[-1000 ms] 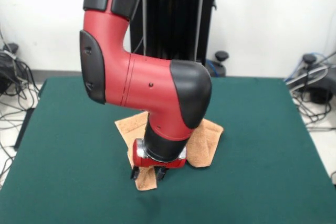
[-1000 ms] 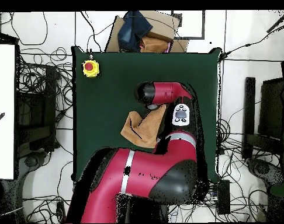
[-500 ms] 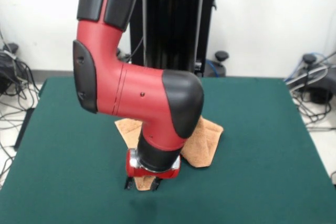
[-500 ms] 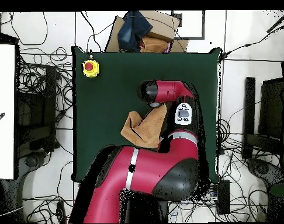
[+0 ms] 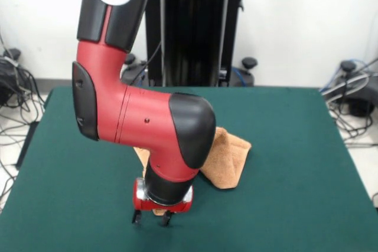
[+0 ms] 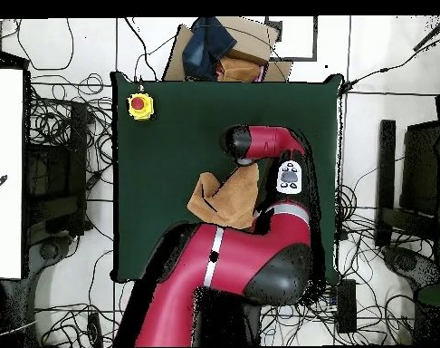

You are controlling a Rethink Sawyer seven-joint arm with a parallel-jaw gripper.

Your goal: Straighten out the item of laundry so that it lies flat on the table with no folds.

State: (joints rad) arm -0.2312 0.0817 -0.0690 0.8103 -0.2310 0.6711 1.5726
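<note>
The peach-orange towel, the item of laundry [image 5: 229, 156] [image 6: 225, 198], lies crumpled with folds near the middle of the green table [image 5: 295, 146] [image 6: 169, 136]. The red arm hides much of it in both views. My gripper [image 5: 151, 220] hangs low over the table at the towel's front tip. It is open, its two dark fingertips [image 5: 137, 219] apart, and a small bit of peach cloth shows just above the gap between them. From overhead the gripper is hidden beneath the arm's black wrist end [image 6: 234, 142].
A yellow box with a red button [image 6: 139, 105] sits at one table corner. A cardboard box holding something dark blue [image 6: 219, 41] stands just past the table edge. Cables lie on the floor around the table.
The arm has swung lower and toward the front-left, bringing the gripper down to the towel's front tip. The towel itself has barely shifted.
</note>
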